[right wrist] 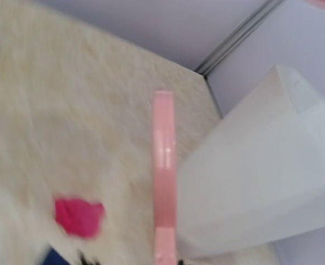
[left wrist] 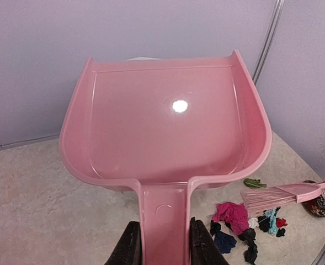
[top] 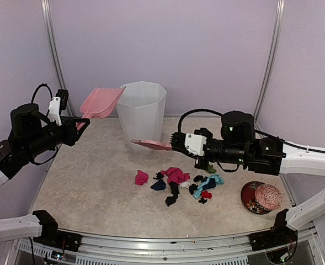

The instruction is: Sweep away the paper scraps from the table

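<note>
Above the table (top: 96, 182), left gripper (left wrist: 165, 236) clamps the dustpan (left wrist: 162, 127) handle; right gripper (top: 175, 142) pinches the brush (top: 151, 144).

The left hand (top: 76, 128) grips a pink dustpan (top: 101, 102) raised over the far left corner of the tabletop (top: 85, 187), beside a white bin (top: 141, 110) at the far edge. The right hand (top: 176, 142) holds a pink brush (top: 151, 144) near the paper scraps (top: 179, 182) clustered mid-surface. A red dish (top: 261, 197) sits by the right edge.

Pink dustpan (left wrist: 162, 127), brush (top: 151, 144); multicoloured paper scraps (top: 176, 175)
</note>
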Motion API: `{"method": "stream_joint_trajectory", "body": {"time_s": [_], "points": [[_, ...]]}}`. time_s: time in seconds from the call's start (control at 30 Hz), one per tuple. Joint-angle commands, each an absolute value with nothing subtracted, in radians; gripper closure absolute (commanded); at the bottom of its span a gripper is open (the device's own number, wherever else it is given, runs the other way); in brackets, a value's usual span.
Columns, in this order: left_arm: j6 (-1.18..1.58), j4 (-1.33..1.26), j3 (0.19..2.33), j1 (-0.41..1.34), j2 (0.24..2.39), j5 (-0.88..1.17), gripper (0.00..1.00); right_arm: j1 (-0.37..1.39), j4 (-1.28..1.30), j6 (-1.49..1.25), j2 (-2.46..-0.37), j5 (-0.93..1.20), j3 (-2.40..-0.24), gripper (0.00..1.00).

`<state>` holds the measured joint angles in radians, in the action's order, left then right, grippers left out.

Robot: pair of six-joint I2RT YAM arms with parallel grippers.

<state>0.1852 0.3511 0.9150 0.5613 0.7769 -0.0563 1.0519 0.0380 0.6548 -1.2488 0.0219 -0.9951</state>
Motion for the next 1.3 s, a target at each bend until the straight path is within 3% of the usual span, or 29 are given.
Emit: {"method": "stream_joint_trajectory", "body": {"time_s": [0.0, 0.43, 0.77, 1.27], "points": [[0.199, 0.312, 0.904, 0.553, 0.752, -0.072, 1.00, 1.060, -0.109, 0.258, -1.331, 0.083, -1.028, 1.00], [0.206, 0.310, 0.895, 0.553, 0.713, -0.118, 1.00, 1.060, -0.248, -0.562, -1.698, 0.126, -1.172, 1.00], [0.208, 0.312, 0.894, 0.553, 0.708, -0.103, 1.00, 1.006, -0.214, -0.909, -1.867, 0.210, -1.188, 1.00], [0.212, 0.313, 0.896, 0.552, 0.726, -0.074, 1.00, 0.900, 0.008, -0.943, -1.582, 0.047, -0.904, 1.00]]}}
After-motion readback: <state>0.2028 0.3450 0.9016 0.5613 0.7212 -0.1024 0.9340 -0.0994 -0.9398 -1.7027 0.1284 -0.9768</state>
